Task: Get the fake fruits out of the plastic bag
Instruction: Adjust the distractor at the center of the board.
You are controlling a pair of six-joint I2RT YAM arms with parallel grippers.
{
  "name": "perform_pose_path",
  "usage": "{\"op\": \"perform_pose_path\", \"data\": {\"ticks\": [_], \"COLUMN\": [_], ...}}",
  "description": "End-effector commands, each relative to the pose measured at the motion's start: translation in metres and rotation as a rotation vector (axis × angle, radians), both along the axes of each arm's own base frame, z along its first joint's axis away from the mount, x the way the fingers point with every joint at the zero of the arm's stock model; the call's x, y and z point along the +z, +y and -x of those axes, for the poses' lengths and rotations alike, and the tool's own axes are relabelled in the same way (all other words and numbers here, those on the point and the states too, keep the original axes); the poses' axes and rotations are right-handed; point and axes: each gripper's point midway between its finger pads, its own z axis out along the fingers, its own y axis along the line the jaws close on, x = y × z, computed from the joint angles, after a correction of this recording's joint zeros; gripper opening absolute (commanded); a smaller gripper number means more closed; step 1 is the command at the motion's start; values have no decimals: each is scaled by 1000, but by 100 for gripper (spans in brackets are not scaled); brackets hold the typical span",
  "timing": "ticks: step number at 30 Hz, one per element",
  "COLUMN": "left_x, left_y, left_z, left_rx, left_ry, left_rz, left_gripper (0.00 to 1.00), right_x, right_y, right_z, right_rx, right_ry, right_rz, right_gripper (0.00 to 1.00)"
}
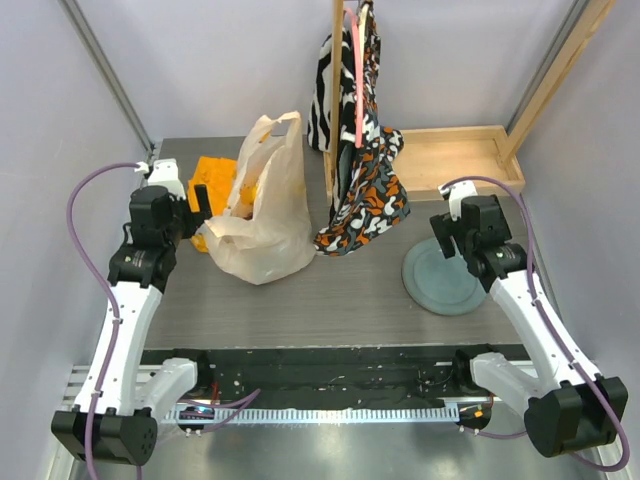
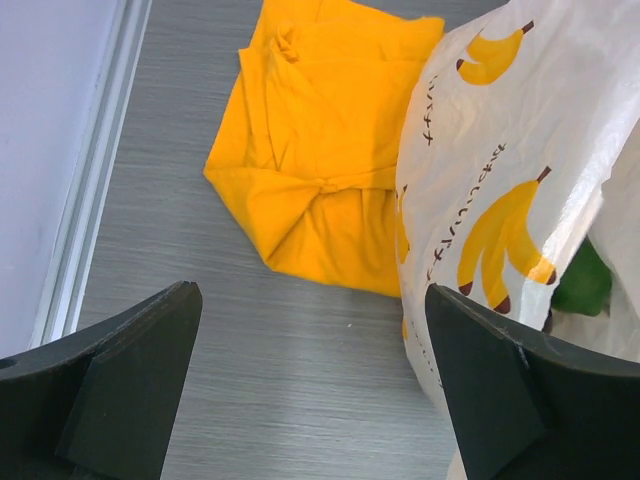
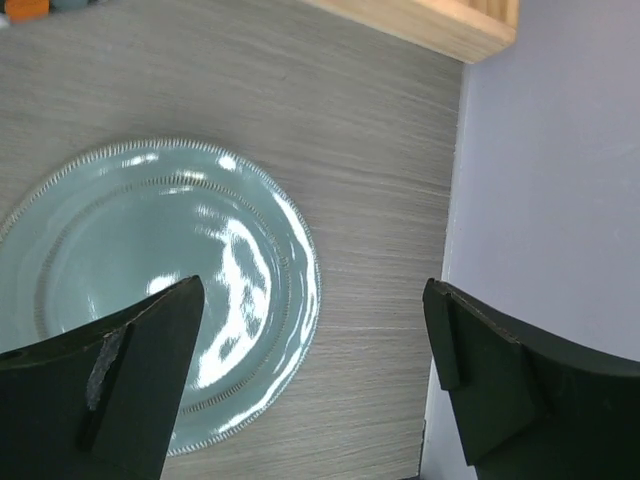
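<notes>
The banana-printed translucent white plastic bag (image 1: 262, 205) is seen on the grey table (image 1: 330, 300) just right of the released left hand (image 2: 310, 292) (the nearer one), a green plastic fruit (image 2: 583, 282) showing inside; the right hand (image 3: 313, 290), likewise released, lies well apart.

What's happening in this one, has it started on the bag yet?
Nothing is held yet. The left gripper is open just beside the plastic bag, which sits on the table next to an orange cloth. A green fruit shows among the bag's folds, and no fruit can be seen lying out on the table. The right gripper hangs open above a teal plate with nothing on it.
</notes>
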Motion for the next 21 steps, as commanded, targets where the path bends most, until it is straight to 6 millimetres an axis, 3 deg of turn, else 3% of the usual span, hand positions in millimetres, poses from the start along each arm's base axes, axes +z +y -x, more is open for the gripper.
{"op": "perform_pose_path", "data": {"ticks": [1, 2, 4, 5, 7, 8, 9, 10, 11, 12, 13, 15, 16, 17, 20, 21], "left_x": [16, 17, 15, 15, 18, 21, 23, 26, 32, 33, 38, 46, 51, 54, 66, 71], "left_y": [-3, -5, -8, -9, -22, -23, -24, -23, -22, -22, -21, -20, -21, -22, -24, -25], "left_z": [5, 7, 12, 14, 17, 17, 17, 16, 14, 13, 11, 9, 8, 7, 7, 8], "left_rx": [-6, -12, -26, -35, -114, -120, -122, -117, -112, -109, -106, -101, -104, -107, -125, -130], "left_ry": [-40, -42, -28, -24, -21, -27, -33, -41, -56, -58, -74, -95, -109, -117, -145, -155], "left_rz": [41, 51, 81, 91, 123, 134, 139, 143, 145, 145, 142, 146, 148, 153, 159, 159], "left_gripper": [100, 100, 100, 100, 100, 100, 100, 100, 100, 100, 100, 100, 100, 100, 100, 100], "right_x": [-35, -41, -31, -24, 7, 6, 36, 48, 47, 90, 106, 151, 163, 185, 222, 224], "right_y": [3, 27, 57, 90, 129, 145, 183, 199, 217, 238, 256, 286, 298, 308, 327, 332], "right_z": [25, 30, 51, 62, 62, 58, 59, 58, 51, 42, 40, 13, 5, -13, -52, -66], "right_rx": [151, 296, 561, 738, 808, 823, 921, 956, 981, 1028, 1055, 1058, 1025, 995, 888, 842], "right_ry": [160, 195, 275, 279, 248, 301, 268, 267, 311, 211, 178, 42, 6, -88, -248, -284], "right_rz": [84, 18, -12, -116, -205, -217, -218, -214, -210, -225, -243, -274, -317, -347, -423, -430], "right_gripper": [100, 100, 100, 100, 97, 94, 91, 89, 88, 87, 87, 85, 83, 78, 66, 60]}}
